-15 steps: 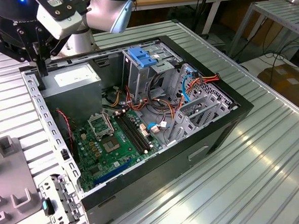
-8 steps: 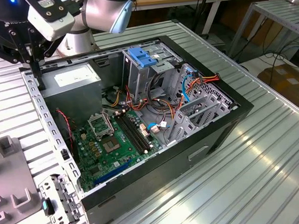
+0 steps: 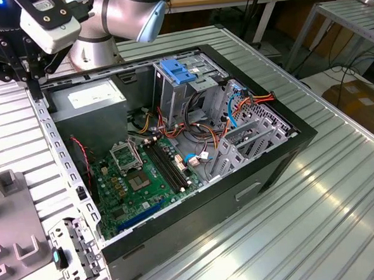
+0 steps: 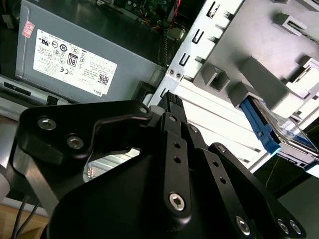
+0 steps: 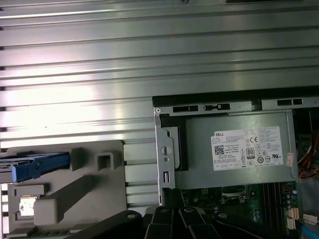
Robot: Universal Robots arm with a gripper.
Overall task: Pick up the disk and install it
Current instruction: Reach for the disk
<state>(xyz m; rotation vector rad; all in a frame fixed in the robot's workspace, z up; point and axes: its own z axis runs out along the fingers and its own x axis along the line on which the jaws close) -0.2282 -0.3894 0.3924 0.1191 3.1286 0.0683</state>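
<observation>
The ribbed aluminium tabletop [image 3: 319,221] carries a black tower computer case [image 3: 199,231], laid on its side with the cover off. The silver-and-blue robot arm [image 3: 125,13] comes in from about 11 o'clock in the exterior view. A flat grey plastic fixture with raised blocks [image 3: 11,220] lies on the tabletop outside the case, with a strip of bare tabletop between it and the case's long wall. Inside the case, a grey power-supply box with a white sticker [image 3: 89,95] fills the corner nearest the arm.

The disk [image 5: 35,168], a flat silver-grey hard drive with blue plastic side rails, rests on the fixture on the part farthest from the case, not yet lifted. Judging by the blue rail, its long axis runs across the line of that case wall, not along it.

The black gripper [image 3: 37,92] hangs over the case's corner rim, just beside the power-supply box. In both wrist views its fingers [image 4: 171,102] look drawn together with nothing between them. In the exterior view the fixture lies between 6 and 7 o'clock from the gripper, so the disk is well apart from the fingers, off to their side beyond the fixture's blocks.
</observation>
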